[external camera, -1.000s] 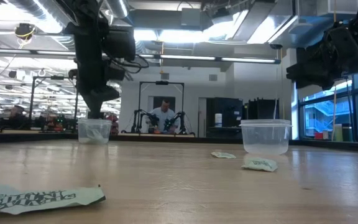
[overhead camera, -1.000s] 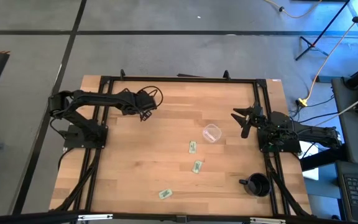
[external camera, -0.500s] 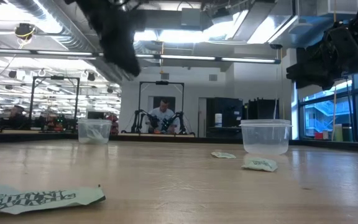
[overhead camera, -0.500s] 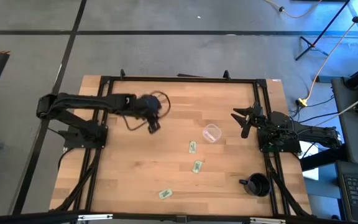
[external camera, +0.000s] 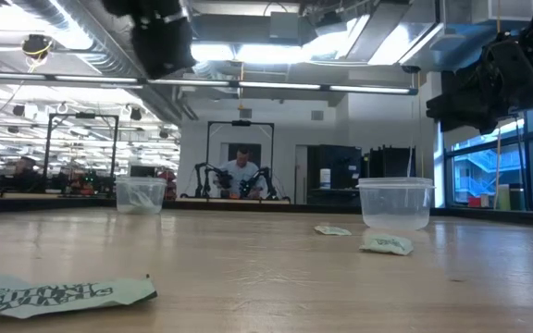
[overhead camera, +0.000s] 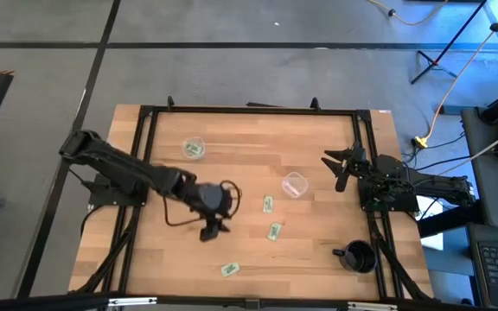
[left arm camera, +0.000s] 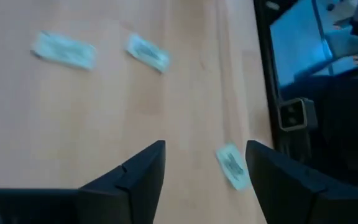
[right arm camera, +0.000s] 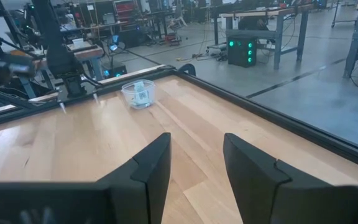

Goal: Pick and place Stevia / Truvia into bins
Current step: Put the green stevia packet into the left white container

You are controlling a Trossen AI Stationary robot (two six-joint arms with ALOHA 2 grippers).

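Dark jointed arms [overhead camera: 128,171], looped black cable [overhead camera: 176,218]

Green-and-white packets [overhead camera: 273,231] on a pale wood-grain bench [overhead camera: 171,250]; clear cups [overhead camera: 294,185]; black mug [overhead camera: 359,257]; dark arms [overhead camera: 128,168]

Three green-and-white packets [overhead camera: 268,204] lie flat mid-table — one [overhead camera: 228,269] near the front edge. Two clear cups stand upright — one [overhead camera: 193,149] holding a packet, the other [overhead camera: 295,185] just beside the loose ones.

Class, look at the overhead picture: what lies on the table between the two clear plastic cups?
In the high view, only bare wood lies between the left cup, which holds a packet, and the right cup. The left gripper hangs nearer the front edge, off that line.
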